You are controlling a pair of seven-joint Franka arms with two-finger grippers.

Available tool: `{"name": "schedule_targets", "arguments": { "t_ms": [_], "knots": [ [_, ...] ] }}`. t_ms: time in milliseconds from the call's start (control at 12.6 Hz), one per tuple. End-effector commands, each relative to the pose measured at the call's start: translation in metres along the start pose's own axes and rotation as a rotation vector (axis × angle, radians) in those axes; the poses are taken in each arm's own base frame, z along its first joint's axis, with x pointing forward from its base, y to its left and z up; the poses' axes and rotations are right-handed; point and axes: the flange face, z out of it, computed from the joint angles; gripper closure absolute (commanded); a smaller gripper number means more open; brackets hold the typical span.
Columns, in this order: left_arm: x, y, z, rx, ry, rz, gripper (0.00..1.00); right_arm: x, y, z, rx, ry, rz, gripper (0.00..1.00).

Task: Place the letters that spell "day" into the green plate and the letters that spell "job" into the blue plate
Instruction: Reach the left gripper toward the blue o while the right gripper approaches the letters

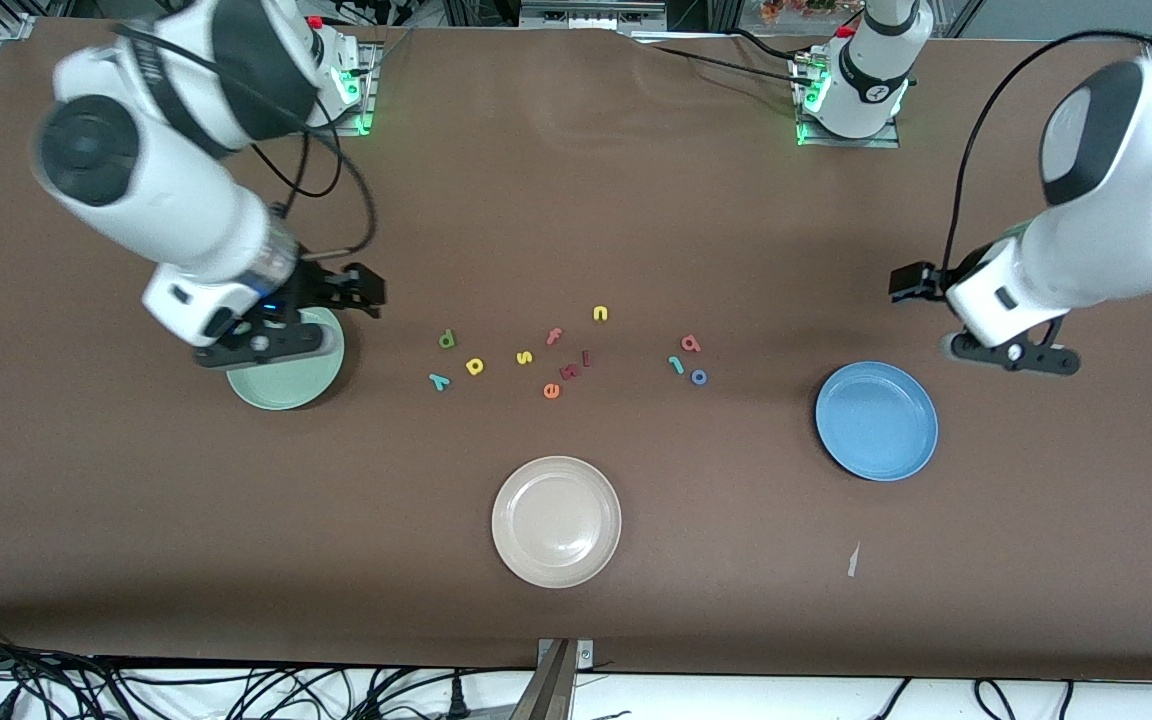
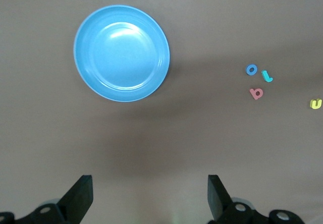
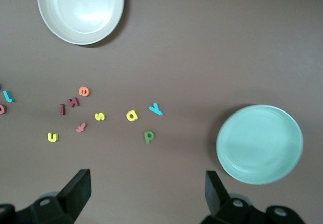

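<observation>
The green d [image 1: 447,339], yellow a [image 1: 475,366] and teal y [image 1: 439,381] lie together on the table beside the green plate [image 1: 296,385]. The red-pink b [image 1: 691,344], teal l [image 1: 676,365] and blue o [image 1: 699,377] form a cluster nearer the blue plate [image 1: 876,420]. Both plates hold nothing. My right gripper [image 1: 261,345] hangs open over the green plate's rim; its wrist view shows the gripper [image 3: 147,193] with bare table between the fingers. My left gripper [image 1: 1014,355] [image 2: 150,193] hangs open over bare table beside the blue plate [image 2: 121,52].
A beige plate [image 1: 556,520] sits nearer the front camera, midway along the table. Other loose letters lie between the two clusters: yellow s [image 1: 524,357], pink f [image 1: 554,336], yellow n [image 1: 600,313], orange e [image 1: 551,390] and two dark red pieces [image 1: 576,366].
</observation>
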Motion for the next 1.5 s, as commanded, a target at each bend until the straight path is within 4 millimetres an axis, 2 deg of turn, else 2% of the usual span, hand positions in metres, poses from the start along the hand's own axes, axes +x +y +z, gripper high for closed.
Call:
{"name": "schedule_targets", "arguments": {
  "t_ms": [0, 79, 237, 475, 554, 712, 870, 1028, 1107, 1186, 1345, 1424],
  "knots": [
    [0.034, 0.031, 0.016, -0.017, 0.041, 0.011, 0.00, 0.018, -0.019, 0.039, -0.032, 0.012, -0.014, 0.00],
    [0.044, 0.039, 0.023, -0.023, 0.075, -0.052, 0.00, 0.010, -0.036, 0.067, -0.036, 0.023, -0.038, 0.00],
    [0.065, 0.069, 0.057, -0.026, 0.076, -0.183, 0.00, -0.006, -0.031, 0.104, -0.026, 0.073, -0.040, 0.00],
    [0.098, 0.129, 0.128, -0.034, 0.101, -0.371, 0.00, -0.038, -0.019, 0.160, -0.035, 0.053, -0.048, 0.00],
    [0.101, 0.146, 0.143, -0.036, 0.102, -0.424, 0.00, -0.047, -0.015, 0.175, -0.042, 0.050, -0.052, 0.00],
    [0.106, 0.168, 0.168, -0.055, 0.102, -0.504, 0.00, -0.062, -0.012, 0.203, -0.072, 0.065, -0.086, 0.00],
    [0.108, 0.195, 0.203, -0.050, 0.083, -0.591, 0.00, -0.064, -0.021, 0.233, -0.082, 0.042, -0.101, 0.00],
    [0.097, 0.226, 0.229, -0.034, 0.071, -0.616, 0.00, -0.061, -0.025, 0.257, -0.074, 0.050, -0.105, 0.00],
    [0.097, 0.225, 0.234, -0.035, 0.070, -0.620, 0.00, -0.060, -0.030, 0.270, -0.067, 0.057, -0.112, 0.00],
    [0.098, 0.223, 0.244, -0.034, 0.067, -0.622, 0.05, -0.056, -0.034, 0.284, -0.059, 0.072, -0.117, 0.00],
    [0.099, 0.221, 0.259, -0.054, 0.090, -0.623, 0.32, -0.042, -0.035, 0.299, -0.047, 0.098, -0.122, 0.00],
    [0.097, 0.219, 0.266, -0.054, 0.090, -0.623, 0.40, -0.035, -0.030, 0.299, -0.051, 0.106, -0.119, 0.00]
  ]
}}
